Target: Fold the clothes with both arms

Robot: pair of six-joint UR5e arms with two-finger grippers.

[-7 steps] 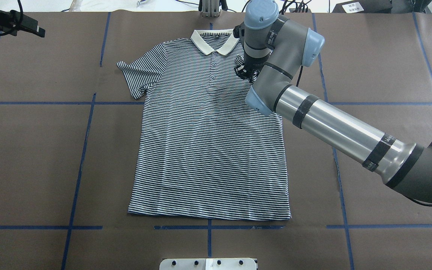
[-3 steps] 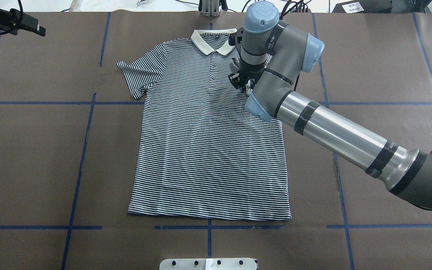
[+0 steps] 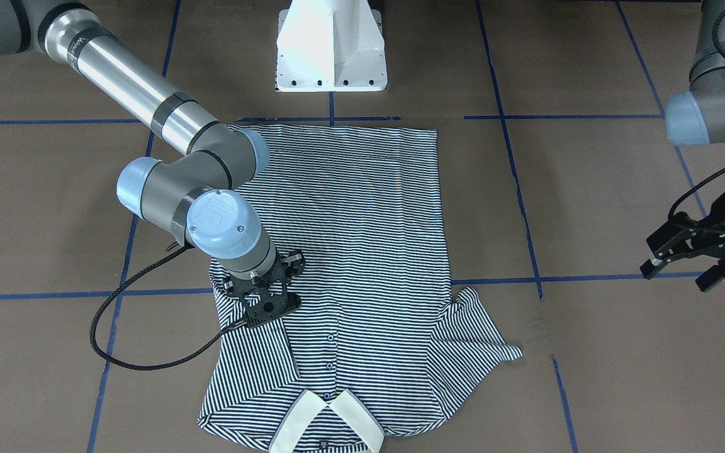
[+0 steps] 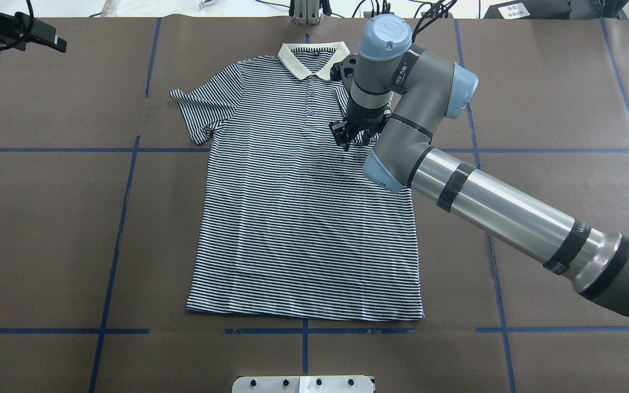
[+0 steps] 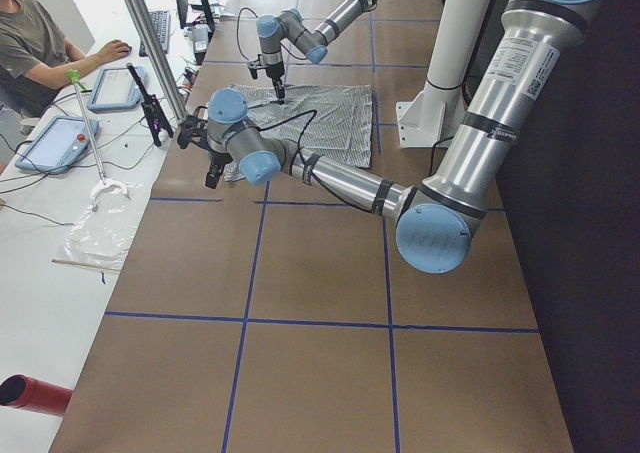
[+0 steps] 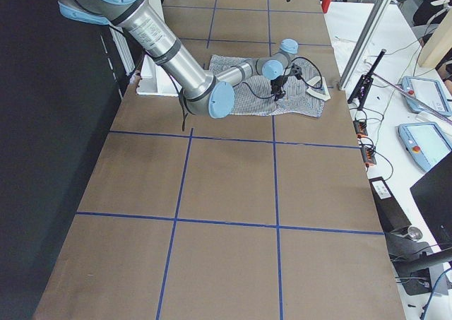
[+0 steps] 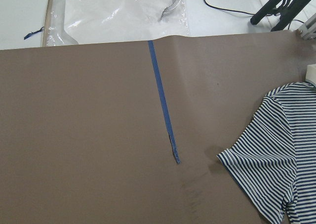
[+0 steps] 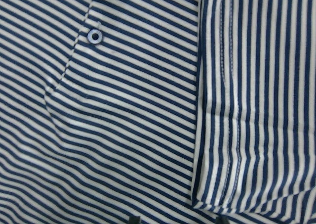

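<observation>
The striped polo shirt (image 4: 303,218) lies flat, front up, on the brown table, with its cream collar (image 4: 314,63) at the far edge. My right gripper (image 4: 344,139) is low on the chest beside the buttons and is opening over the shirt's right sleeve (image 3: 255,352), which is folded inward over the chest. The right wrist view shows the sleeve's hem (image 8: 256,110) lying on the chest next to a button (image 8: 94,35). My left gripper (image 3: 680,277) is open and empty, well off the shirt, beyond the spread-out left sleeve (image 3: 472,333).
Blue tape lines (image 4: 123,218) cross the brown table cover. The white pedestal base (image 3: 331,44) stands at the shirt's hem side. A white plate (image 4: 303,383) sits at the near edge. A desk with tablets (image 5: 110,88) and a seated person (image 5: 30,43) lie beyond the far edge.
My right gripper has moved from near the collar down and inward across the chest, bringing the right sleeve with it. The left gripper has not moved.
</observation>
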